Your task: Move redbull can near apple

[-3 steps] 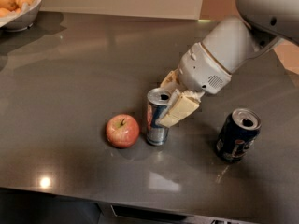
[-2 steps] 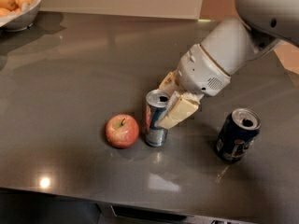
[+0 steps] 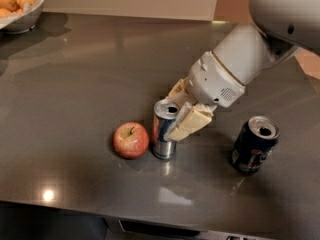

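Note:
The redbull can (image 3: pixel 164 134), slim and blue-and-silver with an open silver top, stands upright on the dark table just right of the apple (image 3: pixel 131 140), a small gap between them. The apple is red-pink with a short stem. My gripper (image 3: pixel 173 113) comes down from the upper right on a white arm. Its cream fingers (image 3: pixel 189 125) sit on either side of the can's upper part and are opening.
A wider dark blue Pepsi can (image 3: pixel 253 145) stands upright to the right of the gripper. A white bowl (image 3: pixel 26 18) of orange-yellow fruits sits at the far left corner. The table's front edge (image 3: pixel 150 218) runs along the bottom.

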### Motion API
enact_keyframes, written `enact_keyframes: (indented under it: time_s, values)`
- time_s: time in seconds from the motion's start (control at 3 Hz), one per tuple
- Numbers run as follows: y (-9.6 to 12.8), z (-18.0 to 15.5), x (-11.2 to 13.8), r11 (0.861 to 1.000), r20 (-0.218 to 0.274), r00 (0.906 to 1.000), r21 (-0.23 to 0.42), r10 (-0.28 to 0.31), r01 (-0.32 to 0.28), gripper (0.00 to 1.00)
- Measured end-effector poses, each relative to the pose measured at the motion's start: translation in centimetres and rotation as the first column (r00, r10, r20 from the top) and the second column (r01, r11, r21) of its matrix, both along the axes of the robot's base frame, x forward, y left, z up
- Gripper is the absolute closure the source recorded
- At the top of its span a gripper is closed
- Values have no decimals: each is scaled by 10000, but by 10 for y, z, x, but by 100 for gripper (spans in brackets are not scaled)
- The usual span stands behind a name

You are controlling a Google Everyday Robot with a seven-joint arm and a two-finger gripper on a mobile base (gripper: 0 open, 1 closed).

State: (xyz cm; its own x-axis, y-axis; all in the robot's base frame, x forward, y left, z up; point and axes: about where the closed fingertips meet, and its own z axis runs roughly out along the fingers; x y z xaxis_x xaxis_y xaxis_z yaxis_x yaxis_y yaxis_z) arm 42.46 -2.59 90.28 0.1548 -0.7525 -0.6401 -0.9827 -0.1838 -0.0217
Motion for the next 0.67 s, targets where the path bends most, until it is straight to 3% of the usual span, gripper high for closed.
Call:
enact_keyframes:
  time_s: [0.33,0.67]
  values:
    - [1,-2,-2,10000,-28,10000,75,-38,38,0]
    - [1,-2,-2,10000,-28,10000,78,-39,39,0]
